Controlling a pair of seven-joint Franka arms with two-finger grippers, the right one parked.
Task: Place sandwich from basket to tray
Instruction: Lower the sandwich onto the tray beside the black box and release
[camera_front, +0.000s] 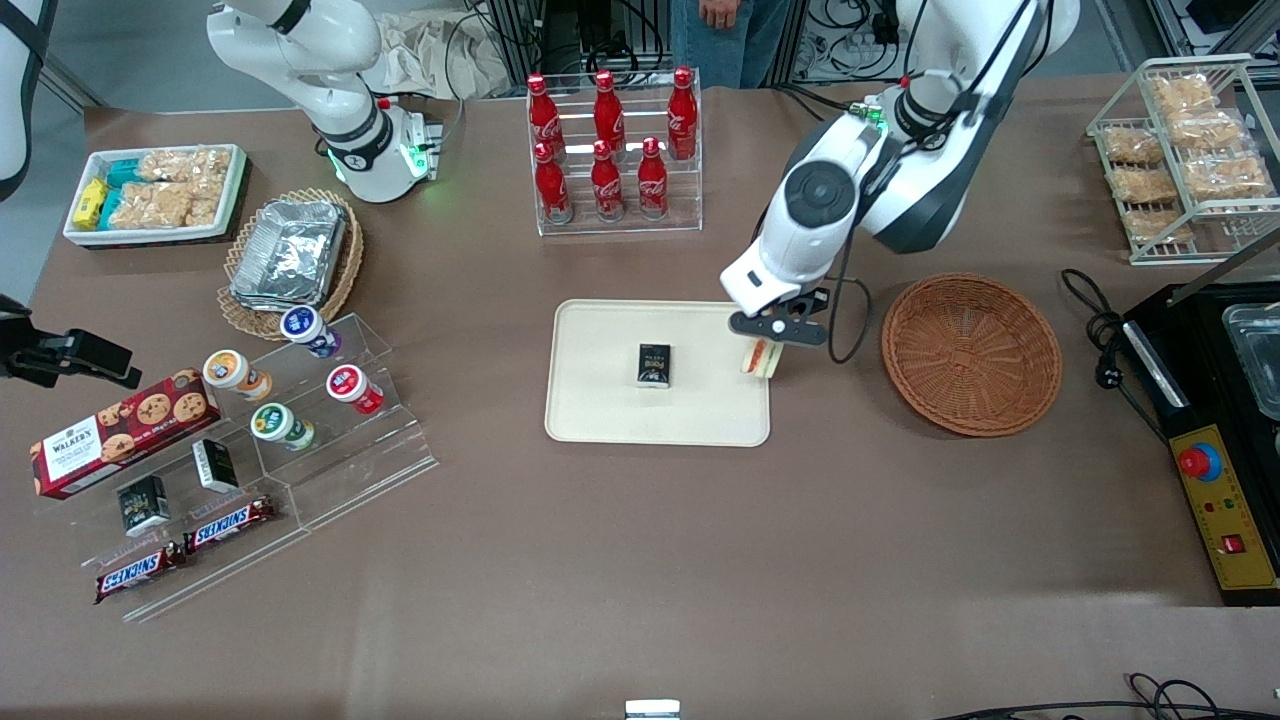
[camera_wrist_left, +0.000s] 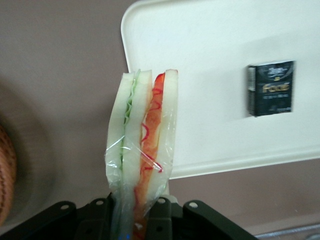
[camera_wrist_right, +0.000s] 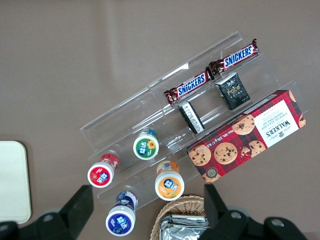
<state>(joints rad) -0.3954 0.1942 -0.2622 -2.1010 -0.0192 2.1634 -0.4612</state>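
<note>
The tool grips the wrapped sandwich between its fingers, holding it edge-up over the tray rim nearest the emptied basket, beside a small black box

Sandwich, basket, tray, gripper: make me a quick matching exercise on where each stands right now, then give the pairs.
Things:
1. sandwich
2. basket
3. tray
4. gripper

States:
A. nothing in it, toward the working arm's end
B. held wrapped, above the tray's edge
C. carries a small black box
D. shut, over the tray's edge nearest the basket

Pairs: 1-B, 2-A, 3-C, 4-D
</note>
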